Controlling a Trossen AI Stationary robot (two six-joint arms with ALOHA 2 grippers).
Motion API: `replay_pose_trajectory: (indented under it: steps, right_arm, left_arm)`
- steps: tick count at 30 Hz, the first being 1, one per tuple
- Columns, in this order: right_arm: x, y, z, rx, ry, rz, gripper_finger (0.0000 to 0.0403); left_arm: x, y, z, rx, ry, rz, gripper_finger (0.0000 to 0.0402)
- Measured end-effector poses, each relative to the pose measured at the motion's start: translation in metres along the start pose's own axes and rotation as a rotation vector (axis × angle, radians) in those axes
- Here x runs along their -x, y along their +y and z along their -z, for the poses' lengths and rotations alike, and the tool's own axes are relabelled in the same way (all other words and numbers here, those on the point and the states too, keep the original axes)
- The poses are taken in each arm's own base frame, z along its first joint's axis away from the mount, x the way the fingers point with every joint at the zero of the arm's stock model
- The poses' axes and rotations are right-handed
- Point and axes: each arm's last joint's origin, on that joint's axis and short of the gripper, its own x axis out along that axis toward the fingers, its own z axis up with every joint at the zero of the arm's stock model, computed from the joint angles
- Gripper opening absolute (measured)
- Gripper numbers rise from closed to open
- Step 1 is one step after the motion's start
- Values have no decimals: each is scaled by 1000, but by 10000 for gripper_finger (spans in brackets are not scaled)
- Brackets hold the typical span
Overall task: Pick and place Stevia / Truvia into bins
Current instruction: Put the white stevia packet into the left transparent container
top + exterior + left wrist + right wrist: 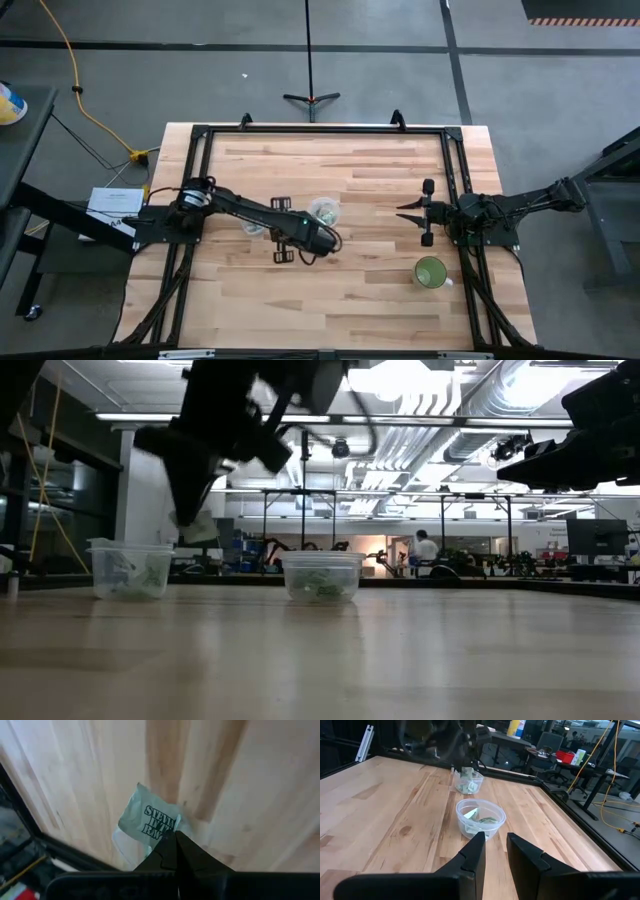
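My left gripper (172,838) is shut on one pale green Stevia sachet (146,818) with dark print. In the low view it hangs in the air (198,527), just right of the left clear cup (130,570). In the high view the gripper (281,232) is between the two clear cups (255,228) (323,210). Both cups stand upright on the table and hold sachets (481,819). My right gripper (495,851) is mostly shut and waits near the table's right side (412,210), with its fingers toward the nearer cup (480,817). My left gripper pinches the sachet between its two fingertips at one edge (162,833), coming from above and pointing down. The rest of the sachet sticks out past the fingertips. It is lifted clear of the table, about level with the cup rims in the low view.
An opaque green cup (431,272) stands near the table's right near corner. A black frame rail (320,130) runs round the table. Bare wood lies along the near half (330,300).
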Motion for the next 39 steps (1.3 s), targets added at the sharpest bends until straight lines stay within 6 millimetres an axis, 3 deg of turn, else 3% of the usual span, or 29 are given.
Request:
replay_pose_trajectory:
  steps: [6, 16, 23, 33, 36, 39]
  right_arm:
    - [0, 0, 0, 0, 0, 1, 71]
    - [0, 0, 0, 1, 3, 0, 71]
    - [0, 0, 0, 1, 3, 0, 71]
    - [0, 0, 0, 1, 0, 0, 71]
    - [0, 0, 0, 1, 1, 0, 71]
    - [0, 0, 0, 1, 1, 0, 71]
  left_arm:
    - [-15, 1, 11, -6, 57, -32, 23]
    - [6, 22, 40, 90, -26, -13, 22]
    - [-17, 25, 66, 133, 69, -22, 25]
    - [-28, 17, 60, 68, 31, 60, 22]
    - [-28, 18, 61, 82, 27, 25, 47]
    - [-28, 18, 61, 102, 22, 21, 106]
